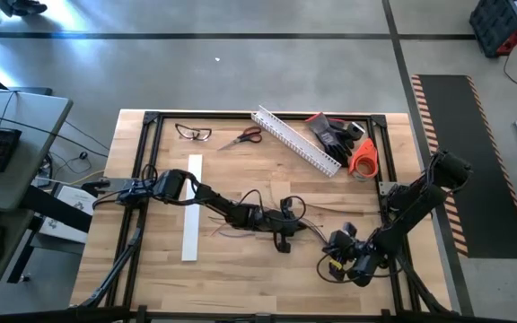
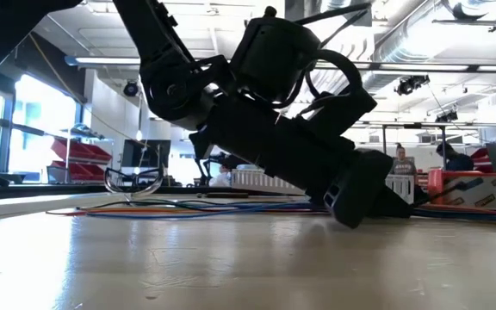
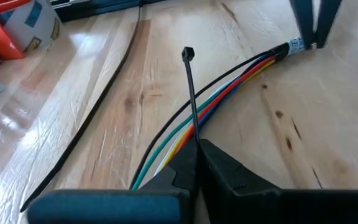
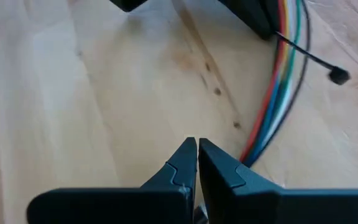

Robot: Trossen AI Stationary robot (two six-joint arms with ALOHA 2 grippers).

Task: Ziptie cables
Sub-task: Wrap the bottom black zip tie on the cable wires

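Currently the left gripper [image 3: 197,149] sits low over the middle of the tabletop [image 1: 240,170], fingers [image 3: 229,171] clenched on a ziptie [image 3: 190,93]. This thin dark strip stands up from between the fingertips and ends in a small square head. It crosses directly over the cables [image 3: 229,87], a bundle of coloured wires (black, white, blue, green, yellow, red) lying flat on the wood and running on toward a wrapped end farther off. In the high view the same gripper [image 1: 281,235] is at the tabletop centre, with the cables [image 1: 330,211] trailing from it toward the right.

The right gripper [image 4: 197,148] hovers to the right of the tabletop's centre, fingers [image 4: 176,165] pressed together, holding nothing. Its wrist view shows the cables [image 4: 278,87] curving past just beside its fingertips, and the ziptie [image 4: 312,62] head jutting out beyond them. High view places the right gripper [image 1: 344,251] near and to the right of the left one.

A second dark strip [image 3: 86,137] lies loose on the wood, apart from the bundle.

Far side of the tabletop: safety glasses [image 1: 193,133], scissors [image 1: 243,137], white slotted channel [image 1: 296,140], black gloves [image 1: 330,133], orange tape roll [image 1: 363,157]. A white flat strip [image 1: 192,206] lies on the left half.

Low view: the left arm [image 2: 265,120] leans down to the tabletop; people show in the room behind.
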